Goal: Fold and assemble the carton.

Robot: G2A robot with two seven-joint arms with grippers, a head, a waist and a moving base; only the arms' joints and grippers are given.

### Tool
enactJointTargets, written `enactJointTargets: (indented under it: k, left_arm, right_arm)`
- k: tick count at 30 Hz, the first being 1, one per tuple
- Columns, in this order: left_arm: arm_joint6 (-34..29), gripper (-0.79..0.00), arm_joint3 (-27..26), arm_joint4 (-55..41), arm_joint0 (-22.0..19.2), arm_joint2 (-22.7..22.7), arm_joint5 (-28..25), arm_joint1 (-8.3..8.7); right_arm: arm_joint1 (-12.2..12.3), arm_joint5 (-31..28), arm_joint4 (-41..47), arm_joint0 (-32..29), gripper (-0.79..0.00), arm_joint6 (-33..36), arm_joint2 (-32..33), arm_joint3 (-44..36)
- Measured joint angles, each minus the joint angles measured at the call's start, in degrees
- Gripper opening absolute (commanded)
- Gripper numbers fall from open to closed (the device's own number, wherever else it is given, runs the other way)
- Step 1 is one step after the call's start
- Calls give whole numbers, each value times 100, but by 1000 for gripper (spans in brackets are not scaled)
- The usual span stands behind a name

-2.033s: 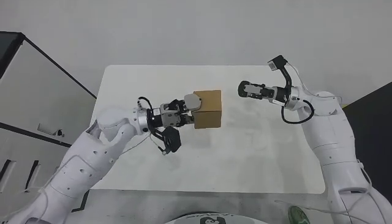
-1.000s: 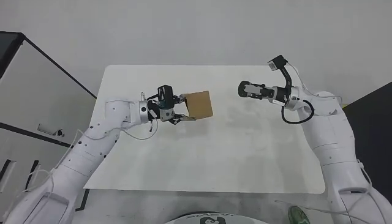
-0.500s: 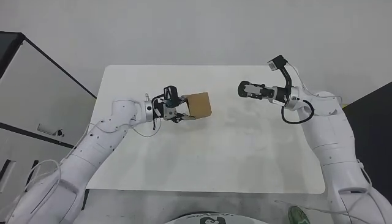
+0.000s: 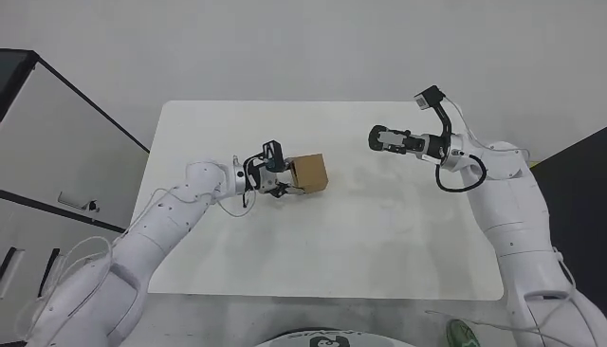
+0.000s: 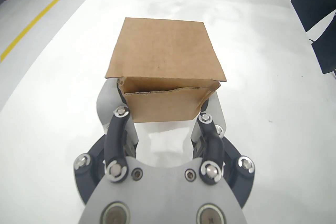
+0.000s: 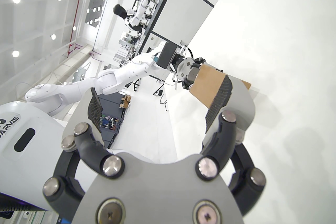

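The carton (image 4: pixel 310 173) sits on the white table (image 4: pixel 398 243), a little toward 9 o'clock from the table's middle in the top view. The left gripper (image 4: pixel 282 178) meets it from its 9 o'clock side. In the left wrist view, its fingers (image 5: pixel 103 104) stand one on each side of the carton's near end and press on the side walls, so this gripper is clamped on the carton.

The end facing this gripper is the unfinished one. Its end flap (image 5: pixel 162 104) hangs below the top panel's edge with a ragged gap between them (tucked in only partly, by my reading). The carton looks close to cubic, so no long axis is clear. The useful line runs from 9 to 3 o'clock, from the held end to the far end.

The right gripper (image 4: pixel 377 139) hangs at about 2 o'clock from the carton, well apart from it, with its jaws spread wide and nothing between them. From those jaws the carton lies at roughly 8 o'clock, with its far end turned toward them.

The left arm is plainly the nearer one. My judgement is that the free right gripper has to come in on the 3 o'clock end if it is to brace or press the carton.
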Motion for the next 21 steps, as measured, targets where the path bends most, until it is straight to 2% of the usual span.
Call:
enactJointTargets:
  k: [9, 21]
  left_arm:
    - [372, -785, 737, 248, -317, 387, 226, -310]
    - [612, -785, 1549, 234, -557, 620, 221, -616]
  right_arm:
    - [0, 0, 0, 0, 0, 0, 0, 0]
    - [0, 0, 0, 0, 0, 0, 0, 0]
